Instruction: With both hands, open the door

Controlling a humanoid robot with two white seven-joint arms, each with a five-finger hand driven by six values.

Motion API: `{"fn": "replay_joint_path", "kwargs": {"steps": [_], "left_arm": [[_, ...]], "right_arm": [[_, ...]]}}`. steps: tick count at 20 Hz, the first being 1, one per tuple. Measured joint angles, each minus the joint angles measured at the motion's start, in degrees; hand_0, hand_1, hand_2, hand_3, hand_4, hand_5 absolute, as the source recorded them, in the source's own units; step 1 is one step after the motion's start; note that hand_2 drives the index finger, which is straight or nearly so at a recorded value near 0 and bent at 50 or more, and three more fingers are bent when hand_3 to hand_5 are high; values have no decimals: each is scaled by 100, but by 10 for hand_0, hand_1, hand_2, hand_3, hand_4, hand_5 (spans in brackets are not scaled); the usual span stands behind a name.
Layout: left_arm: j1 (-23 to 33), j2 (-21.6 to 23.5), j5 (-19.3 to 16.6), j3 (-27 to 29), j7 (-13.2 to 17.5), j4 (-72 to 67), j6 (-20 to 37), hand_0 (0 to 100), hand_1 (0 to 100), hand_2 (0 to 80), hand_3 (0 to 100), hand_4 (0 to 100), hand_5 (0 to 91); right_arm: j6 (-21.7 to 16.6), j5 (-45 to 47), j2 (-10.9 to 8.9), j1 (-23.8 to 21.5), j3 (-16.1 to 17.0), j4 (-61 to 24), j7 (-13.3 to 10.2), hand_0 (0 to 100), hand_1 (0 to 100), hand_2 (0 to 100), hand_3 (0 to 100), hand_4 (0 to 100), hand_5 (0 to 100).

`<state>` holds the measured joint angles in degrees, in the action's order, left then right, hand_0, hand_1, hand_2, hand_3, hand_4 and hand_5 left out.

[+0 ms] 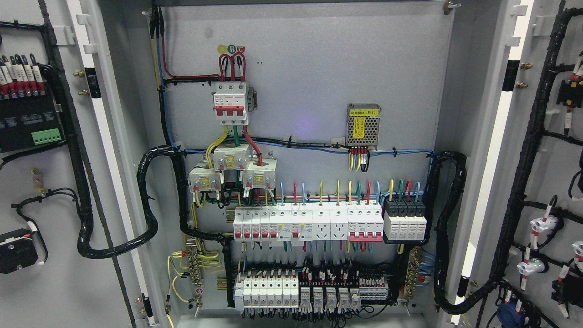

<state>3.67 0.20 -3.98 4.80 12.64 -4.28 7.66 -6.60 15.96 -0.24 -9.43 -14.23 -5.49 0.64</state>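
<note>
The electrical cabinet stands with both doors swung wide. The left door (50, 191) shows its inner face at the picture's left, with black wire looms and a green terminal block. The right door (546, 182) shows its inner face at the right, also lined with black cable bundles and white connectors. Between them the grey back panel (309, 68) is fully exposed. Neither of my hands nor arms shows anywhere in the head view.
On the panel sit a red-and-white main breaker (231, 102), three current transformers (232, 171), a small power supply (363, 125), a row of white breakers and sockets (319, 223) and lower terminal blocks (309, 291). Thick black conduits (150, 205) loop to each door.
</note>
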Motion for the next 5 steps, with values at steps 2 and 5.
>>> {"fn": "replay_joint_path", "kwargs": {"steps": [2, 5], "left_arm": [[-2, -2, -11, -52, -101, 0, -17, 0, 0, 0, 0, 42, 0], [-4, -7, -38, -151, -178, 8, -108, 0, 0, 0, 0, 42, 0]], "right_arm": [[8, -2, 3, 15, 3, 7, 0, 0, 0, 0, 0, 0, 0], [12, -3, 9, 27, 4, 15, 0, 0, 0, 0, 0, 0, 0]]}}
